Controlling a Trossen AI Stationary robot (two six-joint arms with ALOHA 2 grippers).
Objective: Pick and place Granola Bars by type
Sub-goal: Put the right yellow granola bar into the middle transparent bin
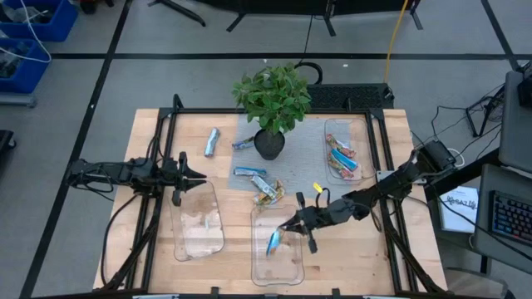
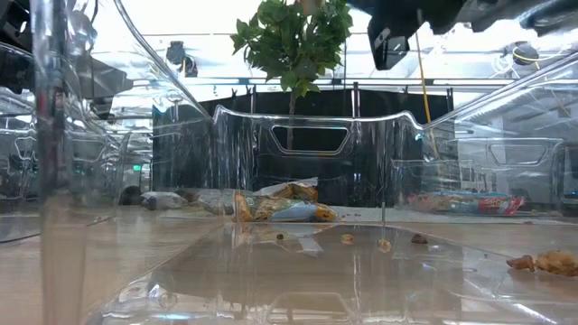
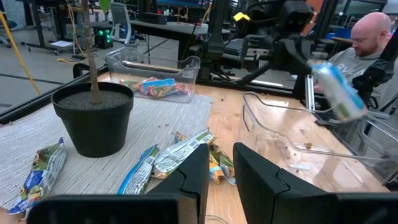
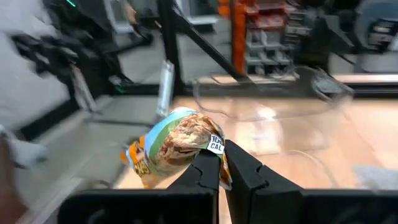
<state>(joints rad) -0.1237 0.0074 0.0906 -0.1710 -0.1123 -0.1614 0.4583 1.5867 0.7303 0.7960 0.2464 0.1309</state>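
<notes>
The wooden table (image 1: 150, 133) keeps open room along its left edge; the right gripper (image 1: 287, 226) is clamped on a blue granola bar (image 1: 273, 242) above the near middle tray (image 1: 278, 267); the left gripper (image 1: 198, 178), fingers narrowly parted and holding nothing, waits by the left tray (image 1: 198, 241).

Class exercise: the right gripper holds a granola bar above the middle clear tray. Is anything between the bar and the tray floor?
Nothing visible. The right gripper holds the blue granola bar over the middle tray; the tray floor beneath looks bare apart from crumbs. The left gripper waits at the left tray.
</notes>
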